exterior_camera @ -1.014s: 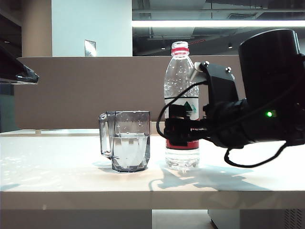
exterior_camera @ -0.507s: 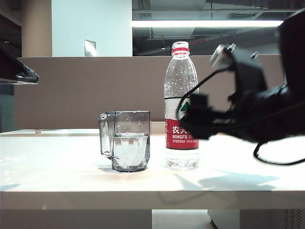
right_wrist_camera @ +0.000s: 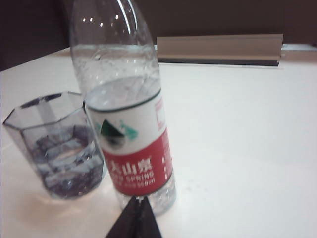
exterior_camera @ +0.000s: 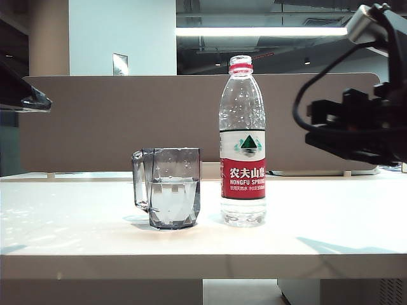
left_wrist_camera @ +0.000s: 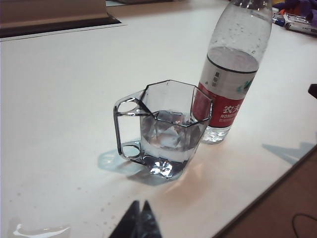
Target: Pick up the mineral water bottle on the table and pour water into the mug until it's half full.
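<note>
- The mineral water bottle (exterior_camera: 242,143) stands upright on the table (exterior_camera: 95,238), just right of the mug (exterior_camera: 169,187).
- The mug has water (exterior_camera: 173,200) inside.
- The right tool (right_wrist_camera: 134,220) is clenched, empty, near the bottle.
- The left tool (left_wrist_camera: 137,223) is pinched closed, away from the mug.

Clear glossy plastic bottle (right_wrist_camera: 121,99) just ahead of my right claw (right_wrist_camera: 134,210), its label (right_wrist_camera: 136,148) smooth and shiny, smoky transparent faceted mug (right_wrist_camera: 57,146) beside it, table (right_wrist_camera: 237,148) smooth white with a soft sheen, my left claw (left_wrist_camera: 140,218) glossy black.
</note>
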Controlling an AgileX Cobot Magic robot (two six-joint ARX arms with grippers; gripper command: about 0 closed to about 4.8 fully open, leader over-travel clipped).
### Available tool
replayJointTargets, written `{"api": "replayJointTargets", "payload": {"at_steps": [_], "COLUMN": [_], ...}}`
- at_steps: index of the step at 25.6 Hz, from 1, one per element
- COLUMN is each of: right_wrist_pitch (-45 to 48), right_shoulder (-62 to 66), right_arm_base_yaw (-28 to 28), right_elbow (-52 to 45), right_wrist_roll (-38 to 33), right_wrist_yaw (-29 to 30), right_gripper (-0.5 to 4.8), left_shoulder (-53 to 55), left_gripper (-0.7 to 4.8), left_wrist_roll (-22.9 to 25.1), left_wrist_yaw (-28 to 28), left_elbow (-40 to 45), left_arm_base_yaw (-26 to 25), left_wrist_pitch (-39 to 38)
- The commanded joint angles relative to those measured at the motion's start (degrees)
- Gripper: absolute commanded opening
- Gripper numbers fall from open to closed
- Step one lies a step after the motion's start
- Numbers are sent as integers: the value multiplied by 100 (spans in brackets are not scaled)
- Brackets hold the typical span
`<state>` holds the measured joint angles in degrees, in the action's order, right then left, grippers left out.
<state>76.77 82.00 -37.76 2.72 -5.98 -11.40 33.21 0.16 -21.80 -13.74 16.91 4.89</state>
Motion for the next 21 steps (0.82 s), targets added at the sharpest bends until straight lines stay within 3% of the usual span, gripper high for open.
{"api": "replayJointTargets", "payload": {"at_steps": [1,7,13,18,21], "right_wrist_pitch": [61,-365,-3108,-4450,-5163], "right_shoulder": [-98,-533,-2308,-3102,-3689], "right_arm_base_yaw": [-9,-7,0,240,688], "right_elbow": [-146,-278,-273,-271,-271], "right_wrist_roll": [-7,-4,-2,-4,-4], "right_wrist_yaw": [175,258,251,256,280], "right_gripper": [-6,-6,-6,-6,-6], "left_shoulder": [-9,-9,-9,-9,-9], "left_gripper": [-5,-5,-5,-5,-5], "left_wrist_roll": [-17,-17,-17,-17,-17], "left_wrist_yaw": [-4,-4,-4,-4,-7], "left_elbow": [-17,-17,-17,-17,-17], "left_arm_base_yaw": [7,7,7,7,7], "left_wrist_pitch": [31,33,33,31,31]}}
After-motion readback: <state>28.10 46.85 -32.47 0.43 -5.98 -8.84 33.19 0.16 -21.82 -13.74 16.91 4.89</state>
